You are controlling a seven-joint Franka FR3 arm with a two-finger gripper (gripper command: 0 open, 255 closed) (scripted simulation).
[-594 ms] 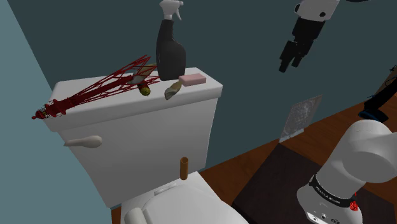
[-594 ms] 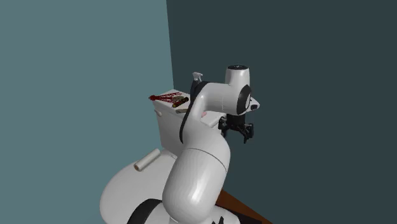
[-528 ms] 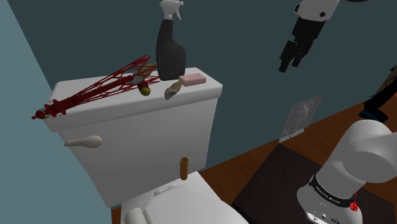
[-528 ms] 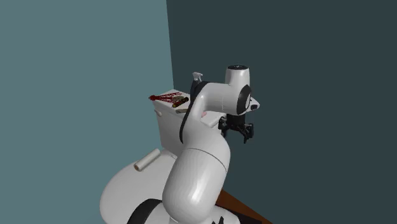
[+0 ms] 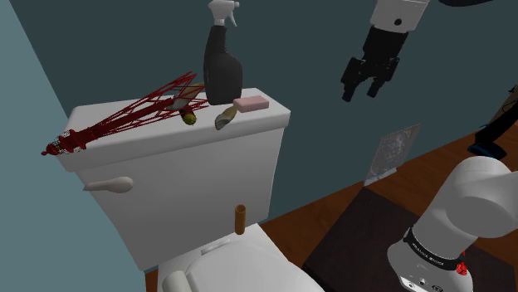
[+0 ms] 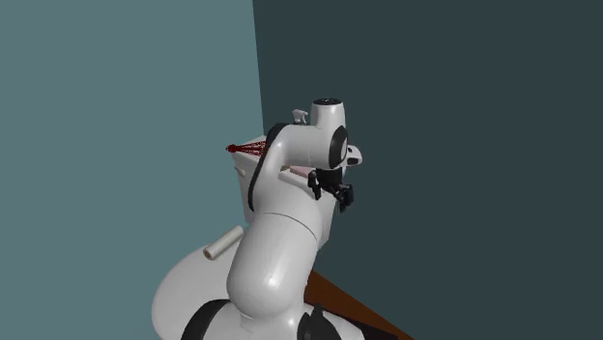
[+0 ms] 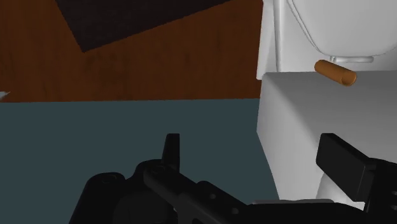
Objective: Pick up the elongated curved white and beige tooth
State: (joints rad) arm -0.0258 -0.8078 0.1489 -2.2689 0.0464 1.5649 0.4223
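Observation:
The tooth (image 5: 222, 120) is a small curved white and beige piece lying on the white toilet tank lid (image 5: 149, 143), just in front of the black spray bottle (image 5: 222, 68). My gripper (image 5: 363, 88) hangs in the air to the shoulder view's right of the tank, a little above lid height and well apart from the tooth. Its fingers stand apart, open, with nothing between them. From the wrist camera the gripper (image 7: 257, 159) looks down past the tank's side wall (image 7: 305, 127) to the floor. In the second exterior view the gripper (image 6: 340, 195) sits beside the tank, in plain view below my wrist.
On the lid also lie a pink soap bar (image 5: 251, 104), a small olive object (image 5: 189, 118) and a dark red mesh object (image 5: 124, 121). A brown cylinder (image 5: 241, 219) stands behind the toilet seat. A grey panel (image 5: 392, 153) leans on the wall above a dark mat (image 5: 365, 232).
The gripper has swung toward the shoulder view's left, closer to the tank, staying open. The things on the lid have not moved.

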